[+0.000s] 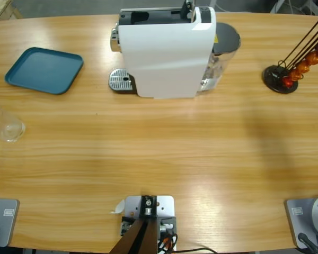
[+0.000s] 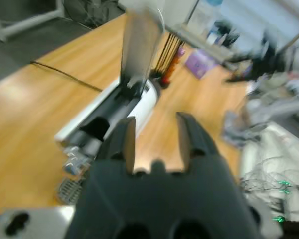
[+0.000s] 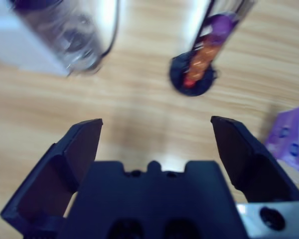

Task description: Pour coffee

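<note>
A small clear drinking glass (image 1: 8, 128) stands at the table's far left edge; no coffee shows in it. The white coffee machine (image 1: 167, 58) stands at the back middle, its metal drip grate (image 1: 121, 80) bare. The left wrist view looks along the machine (image 2: 114, 107), whose lid is raised. My left gripper (image 2: 156, 119) is open above the table with nothing between its jaws. My right gripper (image 3: 156, 122) is wide open and bare, above the wood near the machine's clear water tank (image 3: 74, 35). Neither gripper shows in the high view.
A teal tray (image 1: 42, 70) lies at the back left. A black capsule holder (image 1: 286, 74) with orange and purple capsules stands at the back right, also seen as the capsule holder (image 3: 197, 69) ahead of the right gripper. A purple packet (image 3: 289, 139) lies to its right.
</note>
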Action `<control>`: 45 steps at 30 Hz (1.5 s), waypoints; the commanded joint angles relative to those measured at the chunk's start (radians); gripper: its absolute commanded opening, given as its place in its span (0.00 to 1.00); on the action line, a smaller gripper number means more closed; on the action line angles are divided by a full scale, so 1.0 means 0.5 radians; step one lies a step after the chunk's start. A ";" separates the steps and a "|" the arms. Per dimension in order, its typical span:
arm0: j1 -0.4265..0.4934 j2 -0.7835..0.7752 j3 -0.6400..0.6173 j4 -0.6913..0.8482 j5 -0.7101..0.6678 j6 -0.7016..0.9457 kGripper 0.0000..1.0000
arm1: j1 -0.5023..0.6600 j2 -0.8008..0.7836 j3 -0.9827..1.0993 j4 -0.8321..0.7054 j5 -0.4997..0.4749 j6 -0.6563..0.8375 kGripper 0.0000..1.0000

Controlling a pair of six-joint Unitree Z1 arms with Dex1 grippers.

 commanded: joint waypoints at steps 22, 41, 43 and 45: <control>-0.120 -1.748 1.271 0.755 1.045 0.417 1.00 | -0.475 0.749 0.640 -1.553 0.006 -0.144 0.67; -0.120 -1.750 1.274 0.752 1.045 0.414 1.00 | -0.533 0.906 0.683 -1.759 -0.014 -0.185 0.28; -0.120 -1.750 1.274 0.752 1.045 0.414 1.00 | -0.533 0.914 0.686 -1.765 -0.014 -0.185 0.26; -0.120 -1.750 1.274 0.752 1.045 0.414 1.00 | -0.533 0.917 0.686 -1.765 -0.014 -0.185 0.26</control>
